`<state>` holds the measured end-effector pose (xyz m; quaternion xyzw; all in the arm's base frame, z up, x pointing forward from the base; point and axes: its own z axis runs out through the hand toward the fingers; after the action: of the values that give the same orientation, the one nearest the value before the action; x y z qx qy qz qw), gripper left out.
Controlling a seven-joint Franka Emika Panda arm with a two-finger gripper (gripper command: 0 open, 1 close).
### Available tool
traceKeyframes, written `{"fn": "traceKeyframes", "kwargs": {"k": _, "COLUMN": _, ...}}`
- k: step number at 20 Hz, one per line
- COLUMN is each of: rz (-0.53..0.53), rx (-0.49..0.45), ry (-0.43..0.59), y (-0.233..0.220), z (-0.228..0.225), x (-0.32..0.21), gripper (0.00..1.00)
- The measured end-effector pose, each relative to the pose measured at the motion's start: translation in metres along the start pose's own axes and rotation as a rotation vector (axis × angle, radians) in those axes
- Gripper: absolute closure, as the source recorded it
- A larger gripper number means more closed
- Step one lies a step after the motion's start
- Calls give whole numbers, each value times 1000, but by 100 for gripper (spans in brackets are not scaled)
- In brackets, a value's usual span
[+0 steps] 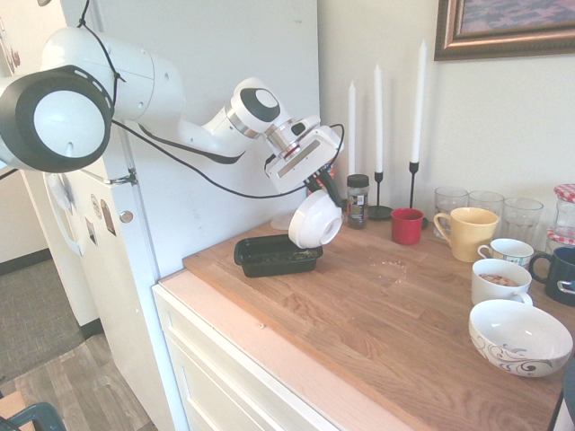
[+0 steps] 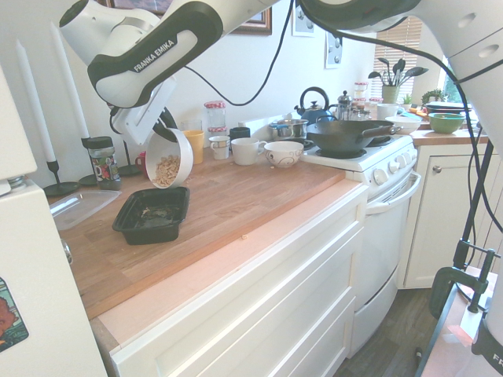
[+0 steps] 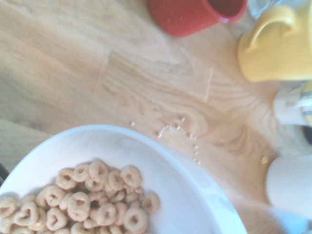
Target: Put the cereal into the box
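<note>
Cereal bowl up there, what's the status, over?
Pincer shut on white bowl, tilted over the box. Cereal in the bowl. Nothing in the way.

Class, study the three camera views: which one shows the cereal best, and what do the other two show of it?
The wrist view shows it best: the cereal appears close up as tan rings heaped in the white bowl. The second exterior view shows only a small tan heap inside the tilted bowl. The first exterior view shows the bowl's outside and no cereal.

White arm (image 1: 162, 94), black joint bands, black cable (image 1: 193, 166)
</note>
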<state>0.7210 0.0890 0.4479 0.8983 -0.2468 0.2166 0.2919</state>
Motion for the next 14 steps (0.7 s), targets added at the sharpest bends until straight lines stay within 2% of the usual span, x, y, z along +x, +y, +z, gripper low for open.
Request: {"fn": "traceKeyframes", "kwargs": {"k": 14, "rz": -90, "rx": -109, "ry": 179, "y": -33, "z": -40, "x": -27, "gripper": 100}}
